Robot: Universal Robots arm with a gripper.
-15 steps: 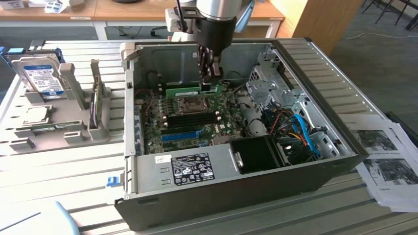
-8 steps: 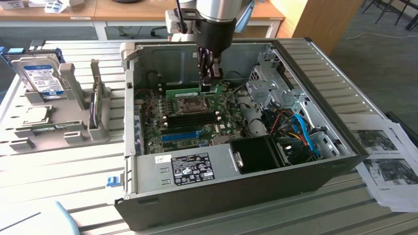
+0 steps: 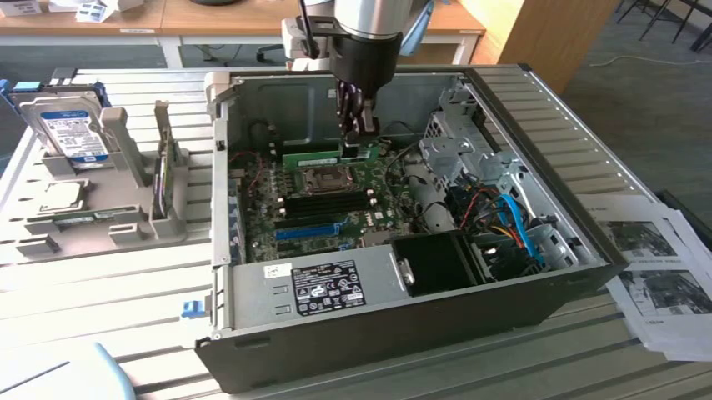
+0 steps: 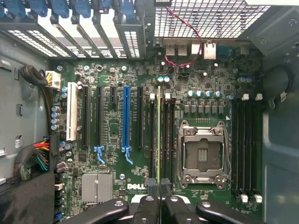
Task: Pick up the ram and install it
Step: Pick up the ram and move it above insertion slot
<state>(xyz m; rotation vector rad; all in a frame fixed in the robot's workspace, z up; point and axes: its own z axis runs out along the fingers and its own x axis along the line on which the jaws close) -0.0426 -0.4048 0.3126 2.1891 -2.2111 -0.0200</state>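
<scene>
- Wrist view, looking straight down at the motherboard (image 4: 112,140): the gripper (image 4: 159,192) has its fingers pinched together on the ram (image 4: 159,130). The stick shows edge-on as a thin pale-green line.
- That line runs along the black memory slots (image 4: 167,135), just beside the CPU socket (image 4: 202,151) and well apart from the bright-blue slot (image 4: 126,116).
- Exterior view: the arm (image 3: 368,33) reaches down into the open computer case (image 3: 556,142). A green board sits at the fingertips, low over the motherboard.
- Doing this step well, as I read it, means holding the stick upright and exactly parallel to the one slot it belongs in. It must not straddle the slot's neighbour.
- The pressure wants to go straight down and evenly along the length, so neither end goes in ahead of the other.
- Notch and slot key have to agree, and the end latches should stand open.
- Hard to make out: the ram's lower edge. I cannot tell whether it hovers over the slot, touches it or sits in it.
- The fingers cover the near end of the slots and any latch there.
- The notch is too fine to pick out.
</scene>
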